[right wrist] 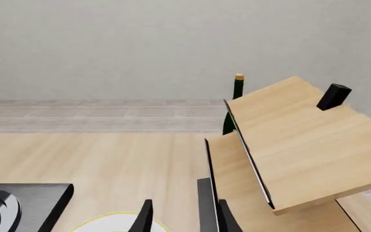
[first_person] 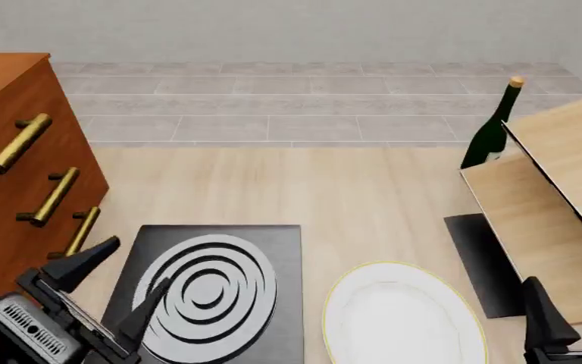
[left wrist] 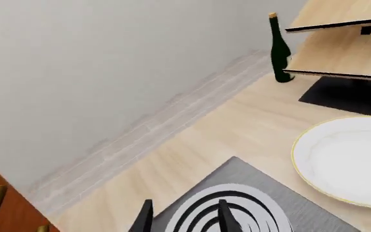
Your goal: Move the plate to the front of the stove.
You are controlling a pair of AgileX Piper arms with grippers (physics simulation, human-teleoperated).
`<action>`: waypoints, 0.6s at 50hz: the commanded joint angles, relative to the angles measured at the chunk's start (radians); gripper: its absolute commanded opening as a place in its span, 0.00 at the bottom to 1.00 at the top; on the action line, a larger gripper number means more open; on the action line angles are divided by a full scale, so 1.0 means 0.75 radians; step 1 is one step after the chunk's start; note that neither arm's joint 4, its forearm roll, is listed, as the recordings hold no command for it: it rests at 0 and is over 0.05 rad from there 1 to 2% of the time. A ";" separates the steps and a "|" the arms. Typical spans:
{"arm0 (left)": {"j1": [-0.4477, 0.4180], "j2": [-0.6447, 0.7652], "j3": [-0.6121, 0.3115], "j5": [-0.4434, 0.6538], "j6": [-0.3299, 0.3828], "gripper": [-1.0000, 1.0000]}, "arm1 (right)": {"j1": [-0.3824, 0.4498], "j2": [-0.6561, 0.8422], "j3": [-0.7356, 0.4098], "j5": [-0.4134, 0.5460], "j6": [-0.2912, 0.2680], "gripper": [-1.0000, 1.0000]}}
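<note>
Left gripper [first_person: 109, 284] spread open over stove [first_person: 210, 292]; right gripper [first_person: 574, 303] open, empty, beside plate [first_person: 402, 315].

The black left gripper [first_person: 109, 284] sits low on its side, jaws spread wide and empty — the black right gripper [first_person: 569, 296] opposite points forward, fingers likewise parted, holding nothing.

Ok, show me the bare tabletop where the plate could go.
Bare wood lies beyond the stove and plate, toward the grey tiled strip, between drawer cabinet and bottle. Crowded: the tiered wooden shelf and dark mat at right.
</note>
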 commanded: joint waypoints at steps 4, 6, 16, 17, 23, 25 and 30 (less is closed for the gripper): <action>-0.242 0.170 -0.061 -0.109 0.423 1.00 | 0.001 0.002 0.000 -0.001 0.000 1.00; -0.269 0.210 -0.073 -0.124 0.467 1.00 | 0.001 0.002 0.000 -0.001 0.000 1.00; -0.383 0.319 -0.168 -0.088 0.620 1.00 | 0.001 0.004 0.002 -0.006 0.000 1.00; -0.400 0.346 -0.185 -0.079 0.640 1.00 | 0.002 0.004 0.002 -0.006 0.000 1.00; -0.452 0.388 -0.240 -0.036 0.679 1.00 | 0.001 0.003 0.002 -0.006 0.000 1.00; -0.447 0.401 -0.249 -0.035 0.690 1.00 | 0.001 0.003 0.002 -0.006 0.000 1.00; -0.483 0.415 -0.278 0.001 0.723 1.00 | 0.001 0.003 0.002 -0.006 0.000 1.00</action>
